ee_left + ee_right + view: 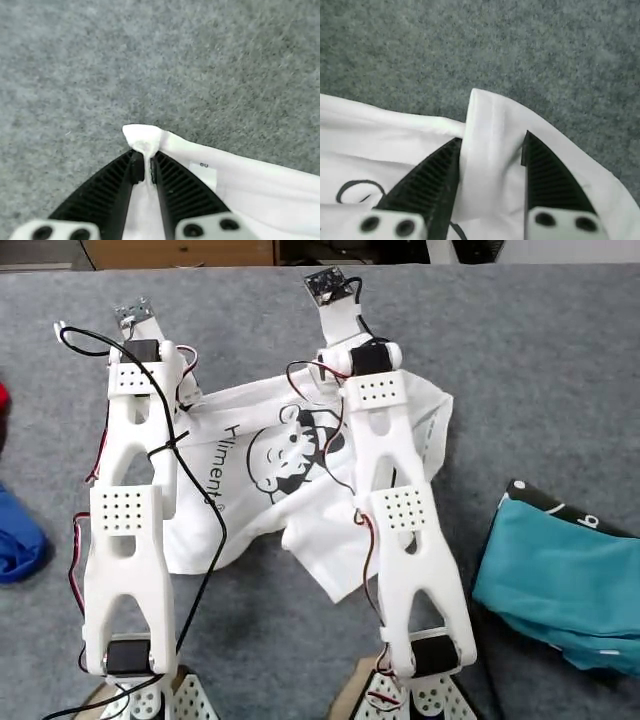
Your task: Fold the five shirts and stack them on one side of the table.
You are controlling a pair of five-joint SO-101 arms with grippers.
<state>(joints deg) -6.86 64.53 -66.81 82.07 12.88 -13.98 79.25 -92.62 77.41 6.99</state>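
High view: white shirt [262, 502] lies rumpled on the grey surface [540, 360] between my two arms. It has a black cartoon figure and lettering on the chest, and wrinkles throughout. Left wrist view: my left hand [147, 170] is clamped on a bunched corner of the shirt's edge, jaws nearly together, with a small tag just beside the pinch. Right wrist view: my right hand [492, 145] has its jaws apart, straddling a raised fold at the shirt's edge. A teal shirt [560, 590] sits well apart to the right, and a blue cloth [15, 540] at the left border. Both arms lie over the shirt's sides and a black cable [200, 490] crosses its left part. The long axis runs across, arm to arm; the print is tilted and one flap points toward the arm bases.
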